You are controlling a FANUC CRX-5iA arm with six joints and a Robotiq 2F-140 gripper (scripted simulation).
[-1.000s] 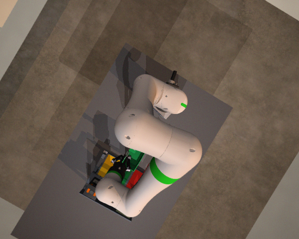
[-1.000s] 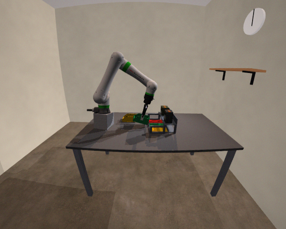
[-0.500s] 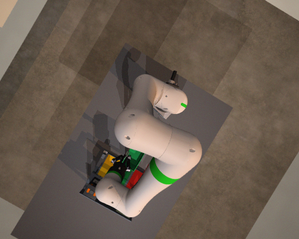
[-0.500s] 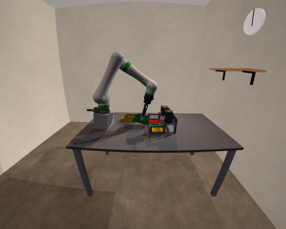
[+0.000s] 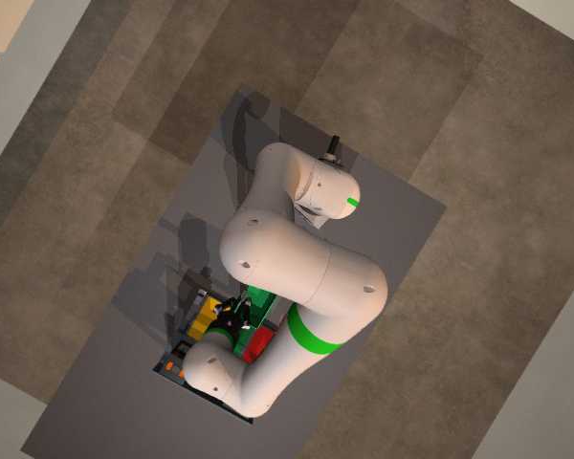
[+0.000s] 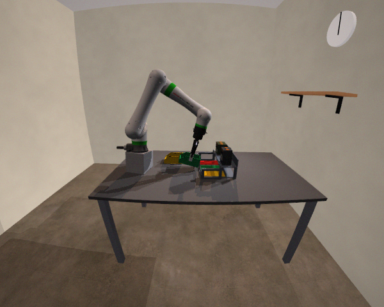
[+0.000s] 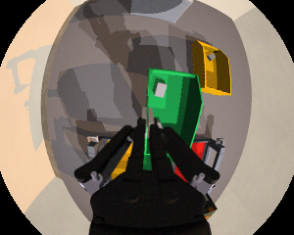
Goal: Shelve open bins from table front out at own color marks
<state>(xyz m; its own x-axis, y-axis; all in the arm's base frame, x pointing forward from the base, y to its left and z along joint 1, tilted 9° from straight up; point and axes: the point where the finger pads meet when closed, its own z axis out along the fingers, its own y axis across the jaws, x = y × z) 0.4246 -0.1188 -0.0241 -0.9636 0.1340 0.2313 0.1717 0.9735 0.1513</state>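
The green bin (image 5: 261, 296) (image 6: 185, 159) (image 7: 173, 105) is off the table in front of the shelf, its shelf-side end tilted lower. A pale part (image 7: 160, 89) lies in it. My gripper (image 6: 191, 157) (image 7: 146, 114) is shut on the bin's long side wall. The yellow bin (image 6: 171, 158) (image 7: 220, 75) stands on the table nearer the robot's base, a small grey part (image 7: 212, 56) inside; the arm hides it in the top view. The shelf shows a yellow mark (image 5: 203, 317) (image 6: 210, 173) (image 7: 121, 164), a green mark (image 6: 210, 166) and a red mark (image 5: 258, 342) (image 6: 208, 162). The green bin's contact with the shelf cannot be told.
Dark boxes (image 6: 226, 156) with orange details stand at the shelf's rear, above its floor. The shelf's grey end frame (image 7: 214, 156) rises beside the red mark. The robot's pedestal (image 6: 138, 162) stands beyond the yellow bin. The forearm passes over the red side of the shelf in the top view.
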